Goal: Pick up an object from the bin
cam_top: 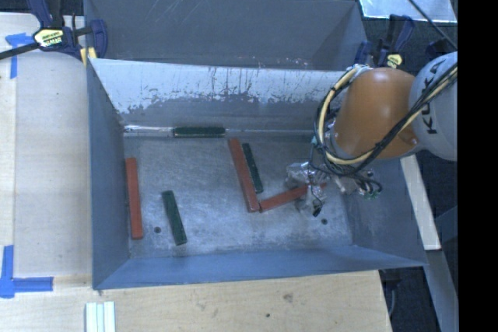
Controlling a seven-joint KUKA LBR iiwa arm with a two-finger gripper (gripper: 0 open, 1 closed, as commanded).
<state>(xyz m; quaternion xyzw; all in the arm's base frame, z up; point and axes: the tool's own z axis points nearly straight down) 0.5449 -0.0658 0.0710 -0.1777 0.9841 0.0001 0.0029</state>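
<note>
Red-brown stick (278,201) — short, flat — lay just beside the gripper (313,190); jaw spread could not be told. A longer slat (243,175) met its left end.

The grey metal bin (107,167) held slim sticks on its floor. A red-brown stick (133,198) and a dark green stick (173,218) lay at the left, with a dark bar (199,132) along the far wall. At centre a long red-brown stick (243,173) lay beside a thin green stick (252,167), with a short red-brown piece (278,201) at its near end.
</note>
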